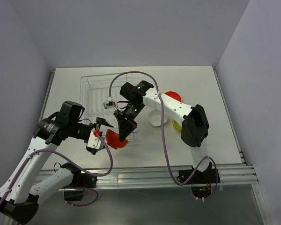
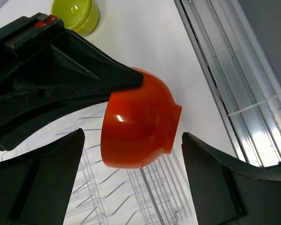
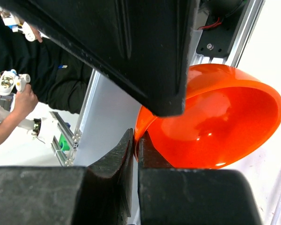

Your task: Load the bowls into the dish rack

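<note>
1. One orange-red bowl (image 1: pixel 116 139) hangs tilted at the near right corner of the dish rack (image 1: pixel 103 91), its rim pinched tight by the right gripper (image 3: pixel 136 146).
2. The left gripper (image 1: pixel 98 134) gapes wide beside the rack's near edge, fingers (image 2: pixel 42 178) flanking that bowl without touching it.
3. A white bowl (image 1: pixel 155 119), a green bowl (image 1: pixel 177 124) and a second orange-red bowl (image 1: pixel 173 96) sit right of the rack.

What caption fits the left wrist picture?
Right gripper holds an orange-red bowl by the rim near the dish rack, inside the open left gripper.

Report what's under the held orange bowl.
The left wrist view shows wires of the dish rack and white table beneath the orange bowl. The spot directly under it is covered by the rack's wires.
</note>
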`<act>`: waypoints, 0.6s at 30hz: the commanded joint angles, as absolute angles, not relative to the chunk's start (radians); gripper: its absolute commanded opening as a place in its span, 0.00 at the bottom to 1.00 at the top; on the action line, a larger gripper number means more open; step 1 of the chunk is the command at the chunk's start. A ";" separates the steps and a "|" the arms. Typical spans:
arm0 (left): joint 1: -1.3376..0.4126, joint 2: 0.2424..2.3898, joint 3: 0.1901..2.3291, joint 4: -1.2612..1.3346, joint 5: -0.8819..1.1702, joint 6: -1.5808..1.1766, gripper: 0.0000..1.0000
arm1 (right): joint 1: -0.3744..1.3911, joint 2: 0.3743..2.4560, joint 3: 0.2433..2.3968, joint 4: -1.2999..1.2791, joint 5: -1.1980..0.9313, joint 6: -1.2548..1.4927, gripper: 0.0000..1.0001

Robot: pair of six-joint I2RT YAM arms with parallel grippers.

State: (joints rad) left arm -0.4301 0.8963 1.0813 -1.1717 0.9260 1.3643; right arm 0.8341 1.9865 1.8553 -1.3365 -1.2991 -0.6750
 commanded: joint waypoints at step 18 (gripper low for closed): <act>-0.607 0.839 0.977 -0.957 0.738 1.158 0.89 | 0.859 1.951 1.894 -1.443 -1.339 -0.692 0.00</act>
State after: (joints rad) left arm -0.5941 0.8440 0.9859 -0.9966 0.7670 1.1828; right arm 0.8467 1.9865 1.8587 -1.3369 -1.2984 -0.6750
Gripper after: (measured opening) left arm 0.890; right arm 0.040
